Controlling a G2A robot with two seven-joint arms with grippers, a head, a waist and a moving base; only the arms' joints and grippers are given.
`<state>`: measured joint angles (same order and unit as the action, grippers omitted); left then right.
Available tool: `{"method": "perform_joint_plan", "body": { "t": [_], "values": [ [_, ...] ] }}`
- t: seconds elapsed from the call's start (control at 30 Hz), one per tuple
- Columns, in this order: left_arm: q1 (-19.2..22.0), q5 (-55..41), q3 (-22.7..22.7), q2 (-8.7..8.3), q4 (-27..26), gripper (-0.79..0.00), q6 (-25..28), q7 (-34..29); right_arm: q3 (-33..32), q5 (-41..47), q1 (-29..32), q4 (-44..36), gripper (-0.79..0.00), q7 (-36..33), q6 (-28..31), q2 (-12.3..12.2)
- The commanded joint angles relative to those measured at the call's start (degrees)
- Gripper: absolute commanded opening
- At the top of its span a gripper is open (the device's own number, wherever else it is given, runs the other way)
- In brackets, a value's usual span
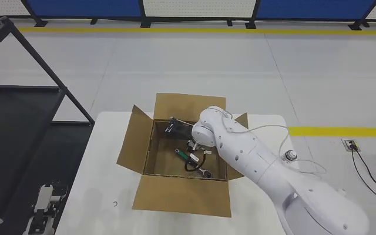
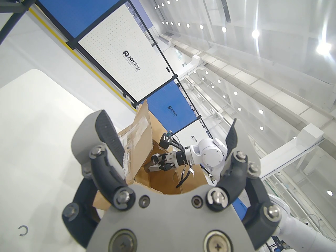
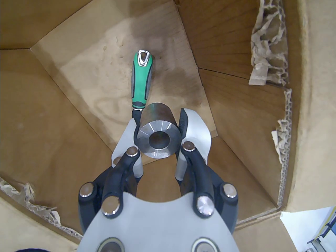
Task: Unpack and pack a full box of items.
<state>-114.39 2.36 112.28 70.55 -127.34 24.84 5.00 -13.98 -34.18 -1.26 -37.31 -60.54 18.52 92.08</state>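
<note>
Open box [image 1: 182,202] on table [image 1: 88,194], flaps out; on its floor a green-handled tool [image 3: 141,79], lying flat, metal end hidden behind the cylinder [image 3: 157,138]. Within the box, right gripper [image 3: 159,123], covered by the arm from above, pinching the hollow steel cylinder by its sides just over the tool's neck; clear of the floor. Outside the box and apart from it, left gripper [image 2: 168,117], fingers [image 2: 106,129] spread wide.
</note>
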Motion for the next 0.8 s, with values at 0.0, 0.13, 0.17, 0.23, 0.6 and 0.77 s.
{"method": "perform_joint_plan", "body": {
  "t": [0.0,0.13,0.17,0.23,0.6,0.77],
  "values": [
    [0.0,0.0,0.0,0.00,0.0,0.000,0.0,0.0,-0.1,-0.1,0.1,2.0,-0.785,0.7,-0.2,0.9],
    [0.0,0.0,0.0,0.00,0.0,0.000,0.0,0.0,-0.2,-0.6,0.3,5.3,-0.785,2.1,-0.5,2.4],
    [0.0,0.0,0.0,0.00,0.0,0.000,0.0,0.0,-0.2,-0.8,0.3,6.0,-0.785,2.7,-0.4,2.7],
    [0.0,0.0,0.0,0.00,0.0,0.000,0.0,0.0,-0.2,-1.5,0.3,7.4,-0.785,3.5,-1.0,3.4],
    [0.0,0.0,0.0,0.00,0.0,0.000,0.0,0.0,-0.6,-3.5,0.6,13.2,-0.785,5.9,-0.4,6.4],
    [0.0,0.0,0.0,0.00,0.0,0.000,0.0,0.0,-0.8,-4.6,0.7,15.5,-0.785,7.2,-0.5,7.5]
  ]
}}
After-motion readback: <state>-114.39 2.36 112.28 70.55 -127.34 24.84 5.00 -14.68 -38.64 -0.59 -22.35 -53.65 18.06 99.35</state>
